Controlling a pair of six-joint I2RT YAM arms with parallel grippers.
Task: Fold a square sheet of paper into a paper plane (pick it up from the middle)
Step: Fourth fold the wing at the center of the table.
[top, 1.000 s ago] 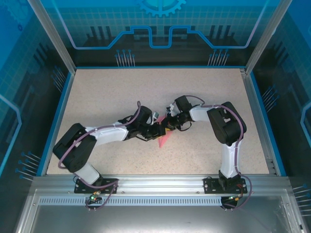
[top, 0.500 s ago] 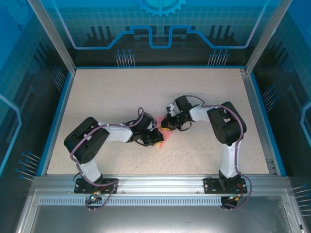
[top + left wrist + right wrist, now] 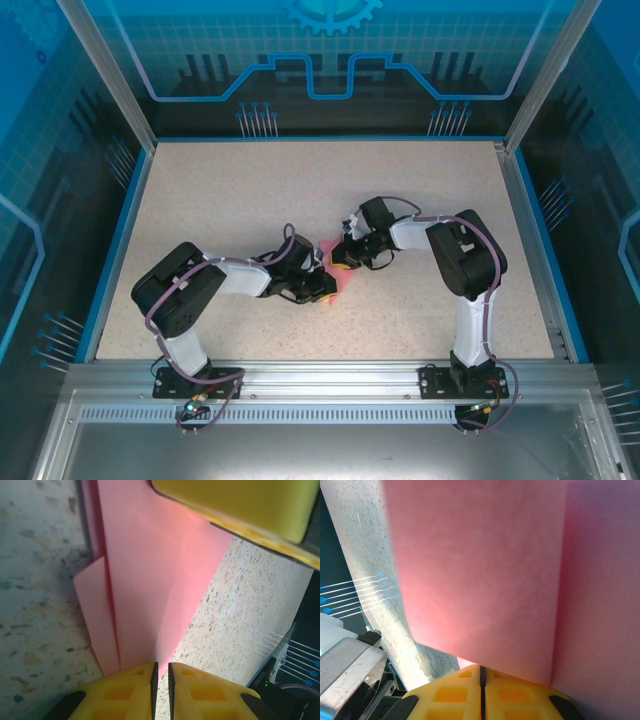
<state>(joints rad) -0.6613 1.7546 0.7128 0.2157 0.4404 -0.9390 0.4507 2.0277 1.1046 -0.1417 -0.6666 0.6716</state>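
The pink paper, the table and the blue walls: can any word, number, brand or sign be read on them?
None can be read. The pink paper is blank; the table is plain speckle; the back wall bears a gear drawing and line patterns, no letters.

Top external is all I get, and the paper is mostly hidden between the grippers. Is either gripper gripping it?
Observer: Yes, one is. The left wrist view has the left gripper still part open around the narrow end of the paper.
Operator: And the right one?
Observer: The right wrist view has the right gripper shut on a paper edge.
Operator: Any folds?
Observer: Yes, the left wrist view shows overlapping layers and a lengthwise crease.
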